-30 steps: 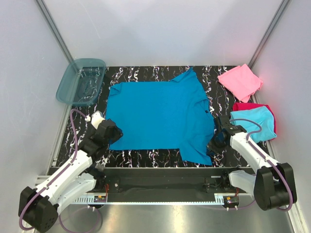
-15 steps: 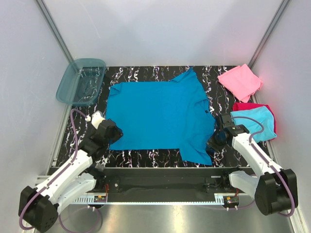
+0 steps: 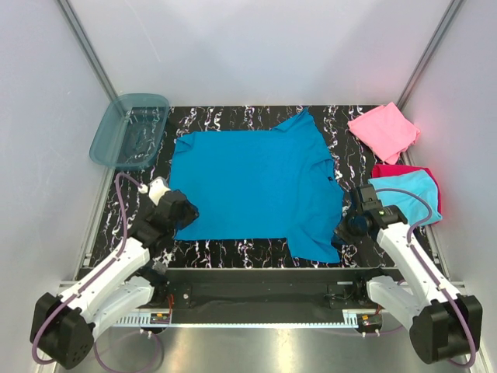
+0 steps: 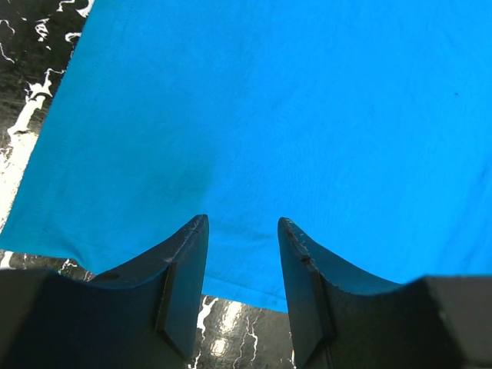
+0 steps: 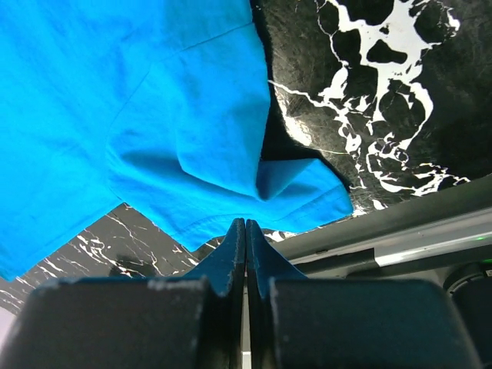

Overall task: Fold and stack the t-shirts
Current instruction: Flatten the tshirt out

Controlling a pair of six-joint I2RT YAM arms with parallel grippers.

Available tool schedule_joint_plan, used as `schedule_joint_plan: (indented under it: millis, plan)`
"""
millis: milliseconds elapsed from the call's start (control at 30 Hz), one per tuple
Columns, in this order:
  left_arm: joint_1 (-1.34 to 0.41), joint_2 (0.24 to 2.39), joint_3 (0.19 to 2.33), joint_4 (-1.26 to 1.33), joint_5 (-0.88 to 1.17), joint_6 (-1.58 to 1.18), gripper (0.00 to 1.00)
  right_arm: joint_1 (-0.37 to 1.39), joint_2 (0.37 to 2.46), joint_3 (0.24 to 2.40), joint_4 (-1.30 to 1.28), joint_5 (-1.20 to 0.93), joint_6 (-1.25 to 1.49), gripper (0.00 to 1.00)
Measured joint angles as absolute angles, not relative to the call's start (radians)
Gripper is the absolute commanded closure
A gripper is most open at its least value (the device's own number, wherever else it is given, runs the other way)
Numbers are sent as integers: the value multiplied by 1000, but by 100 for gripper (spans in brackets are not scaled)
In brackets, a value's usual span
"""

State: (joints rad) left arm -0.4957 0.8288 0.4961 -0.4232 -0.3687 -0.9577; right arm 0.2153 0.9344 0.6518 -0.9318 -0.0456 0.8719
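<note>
Right gripper (image 5: 244, 223): your fingers are pressed together with the tips above the hem of the teal-blue t-shirt (image 3: 248, 183), at its near-right flap. The cloth puckers into a small fold just past the tips, but it isn't pinched between them.

Left gripper (image 4: 242, 227): your fingers (image 4: 192, 254) stand apart and nothing is clamped. They point over the near-left hem of the teal-blue t-shirt, and flat cloth shows in the gap. Can't tell whether the tips touch the cloth.

The teal-blue t-shirt is spread mostly flat on the black marbled table (image 3: 233, 250). One sleeve sticks out at the far-right corner. The near-right part hangs lower than the rest of the near hem, toward the table's front edge.

Everything else, placed from that shirt:
- Pink t-shirt (image 3: 382, 130): folded, off the far-right corner, apart from it.
- Light cyan t-shirt (image 3: 408, 194): folded, to the right of the right edge, just past your right gripper.
- Magenta-red t-shirt (image 3: 386, 171): under the cyan one, showing along its far and right sides.
- Blue plastic tub (image 3: 128, 128): off the far-left corner, overhanging the table's left edge.
</note>
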Motion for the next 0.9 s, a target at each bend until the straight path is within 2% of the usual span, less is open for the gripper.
schedule_joint_plan:
  millis: [133,300,367,400,433,567,900]
  plan:
    - [-496,814,461,-412,-367,-967,53,215,934,651,-931,-41,876,100]
    - [-496,773,423,-475,-383,-984,46,215,972,651,-895,-42,876,100]
    - [-495,753,418,-492,-390,-993,44,215,994,651,-873,-42,874,96]
    - [-495,743,413,-499,-389,-1000,44,215,1006,651,-861,-41,871,85]
    - [-495,732,405,-502,-388,-1004,44,215,1019,651,-846,-42,870,80]
    - [-494,707,353,-517,-374,-1027,45,215,1076,650,-790,-37,855,68]
    - [-494,617,285,-613,-353,-1069,46,215,1193,647,-690,-35,814,59]
